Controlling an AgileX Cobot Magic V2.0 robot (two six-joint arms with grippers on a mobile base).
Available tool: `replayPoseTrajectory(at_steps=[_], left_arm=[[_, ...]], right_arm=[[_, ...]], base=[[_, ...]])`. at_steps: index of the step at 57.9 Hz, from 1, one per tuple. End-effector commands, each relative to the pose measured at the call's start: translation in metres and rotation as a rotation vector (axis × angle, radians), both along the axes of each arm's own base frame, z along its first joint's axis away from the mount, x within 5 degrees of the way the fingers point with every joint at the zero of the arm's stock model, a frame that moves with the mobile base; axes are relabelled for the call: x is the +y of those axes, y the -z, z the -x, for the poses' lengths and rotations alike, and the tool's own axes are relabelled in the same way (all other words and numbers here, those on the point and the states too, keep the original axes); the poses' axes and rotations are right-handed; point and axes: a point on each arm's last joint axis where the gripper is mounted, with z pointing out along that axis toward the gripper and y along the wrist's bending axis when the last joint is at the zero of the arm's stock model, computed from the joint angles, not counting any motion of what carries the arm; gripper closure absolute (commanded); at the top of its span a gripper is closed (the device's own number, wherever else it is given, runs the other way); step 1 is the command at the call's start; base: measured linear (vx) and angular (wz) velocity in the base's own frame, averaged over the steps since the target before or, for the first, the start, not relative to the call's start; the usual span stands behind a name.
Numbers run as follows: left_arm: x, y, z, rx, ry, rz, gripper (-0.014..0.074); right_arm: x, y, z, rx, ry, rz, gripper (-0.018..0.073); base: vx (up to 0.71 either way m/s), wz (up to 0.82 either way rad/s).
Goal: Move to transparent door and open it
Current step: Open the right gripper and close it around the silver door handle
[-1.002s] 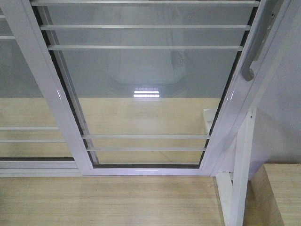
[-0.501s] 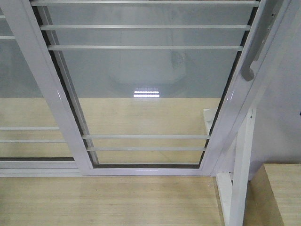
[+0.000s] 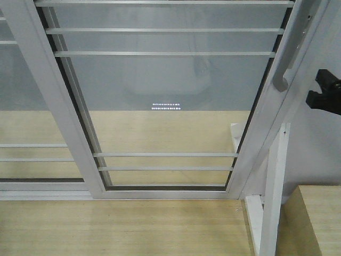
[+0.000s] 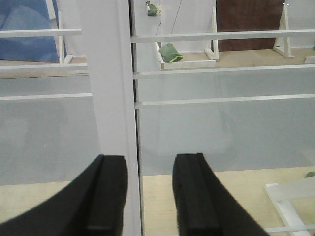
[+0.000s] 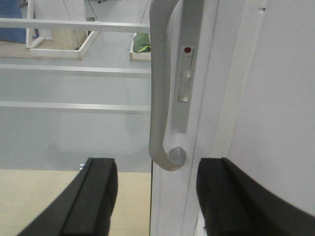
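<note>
The left fingers [image 4: 106, 196] are spread apart, holding nothing, in front of a white frame post [image 4: 108, 88]. The door [image 3: 165, 85] fills the middle. At its right edge is the handle [image 5: 160, 98]. The right fingers [image 5: 93, 196] are wide apart and empty just below its curved end.

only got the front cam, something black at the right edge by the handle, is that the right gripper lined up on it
observer: Yes. The right wrist view shows the right gripper open, with the curved lower end of the handle framed between its fingers and not gripped.
operator: and the left arm
observer: The left gripper is open and empty, facing a white frame upright; no handle shows in its view.
</note>
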Motion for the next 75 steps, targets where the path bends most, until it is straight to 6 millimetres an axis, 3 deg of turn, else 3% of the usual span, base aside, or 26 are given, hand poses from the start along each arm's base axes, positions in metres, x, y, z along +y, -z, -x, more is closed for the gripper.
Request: replayPoseTrajectory(at_steps=[1, 18, 36, 61, 75], left_arm=[[-0.001, -0.018, -0.001, -0.101, 0.007, 0.019, 0.0216], [-0.001, -0.018, -0.001, -0.101, 0.007, 0.018, 0.0216], [-0.001, -0.018, -0.001, -0.101, 0.007, 0.018, 0.0216], [-0.001, -0.018, -0.001, -0.107, 0.007, 0.018, 0.0216], [-0.001, -0.018, -0.001, -0.107, 0.007, 0.018, 0.0216]], right_arm=[[0.004, -0.012, -0.019, -0.124, -0.02, 0.038, 0.0131], [0.006, -0.019, -0.088, -0.14, -0.015, 0.048, 0.0131], [0.001, -0.035, -0.145, -0.189, 0.005, 0.053, 0.0131], [-0.005, -0.031, -0.189, -0.191, 0.021, 0.057, 0.0131], [-0.004, -0.027, -0.195, -0.182, 0.019, 0.056, 0.0195]], base=[[0.0, 0.0], [0.0, 0.0], [0.0, 0.0], [0.0, 0.0], [0.0, 0.0]])
